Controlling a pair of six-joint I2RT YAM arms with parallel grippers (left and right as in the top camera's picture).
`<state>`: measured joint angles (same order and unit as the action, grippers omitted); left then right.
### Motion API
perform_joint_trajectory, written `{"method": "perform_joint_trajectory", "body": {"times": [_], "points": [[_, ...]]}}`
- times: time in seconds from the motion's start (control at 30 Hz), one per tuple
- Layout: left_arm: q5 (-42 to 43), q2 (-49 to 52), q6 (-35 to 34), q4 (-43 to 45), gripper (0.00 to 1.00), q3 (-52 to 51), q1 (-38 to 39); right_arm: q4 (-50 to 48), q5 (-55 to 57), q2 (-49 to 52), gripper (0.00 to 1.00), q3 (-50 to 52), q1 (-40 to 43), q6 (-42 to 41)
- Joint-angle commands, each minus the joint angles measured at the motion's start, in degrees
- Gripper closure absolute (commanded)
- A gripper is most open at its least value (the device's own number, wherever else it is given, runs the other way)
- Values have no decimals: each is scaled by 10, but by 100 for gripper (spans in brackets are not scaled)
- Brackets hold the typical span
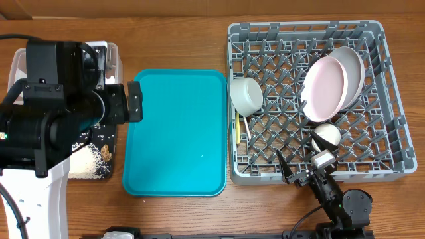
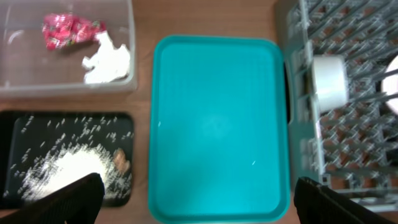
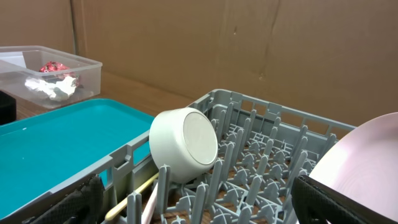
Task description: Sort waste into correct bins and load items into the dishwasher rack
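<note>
Two claws, and both are wide open with nothing in them. The left claw (image 2: pixel 202 205) hangs over the teal tray (image 2: pixel 217 124), which looks bare. The right claw (image 3: pixel 208 208) sits at the near edge of the rack (image 1: pixel 392 99). I think little is left to do. The pink plate (image 1: pixel 324 87), white plate (image 1: pixel 353 66), bowl (image 1: pixel 246 95), cup (image 1: pixel 327 135) and yellow spoon (image 1: pixel 238 129) are all in the rack, closer to the right claw. The spoon lies long-ways beside the rack wall next to the teal tray. From above, the left arm hides most of the clear tub (image 2: pixel 68 84). The left wrist view shows the wrapper (image 2: pixel 65 30) and napkin (image 2: pixel 107 60) in it, and rice (image 2: pixel 68 171) with a brown scrap (image 2: pixel 121 162) on the black tray (image 2: pixel 12 134).
</note>
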<state>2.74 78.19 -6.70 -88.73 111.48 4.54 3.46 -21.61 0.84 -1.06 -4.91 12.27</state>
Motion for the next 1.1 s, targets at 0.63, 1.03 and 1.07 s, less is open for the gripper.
{"method": "perform_joint_trajectory", "body": {"times": [0.63,1.03,1.07], "points": [[20,-63,67,188,0,-95,5,-4,5,-7,0,6,-3,-3],[34,-332,116,480,0,-494,5,-4,5,-7,0,6,-3,-3],[34,-359,114,501,0,-528,5,-4,5,-7,0,6,-3,-3]]}}
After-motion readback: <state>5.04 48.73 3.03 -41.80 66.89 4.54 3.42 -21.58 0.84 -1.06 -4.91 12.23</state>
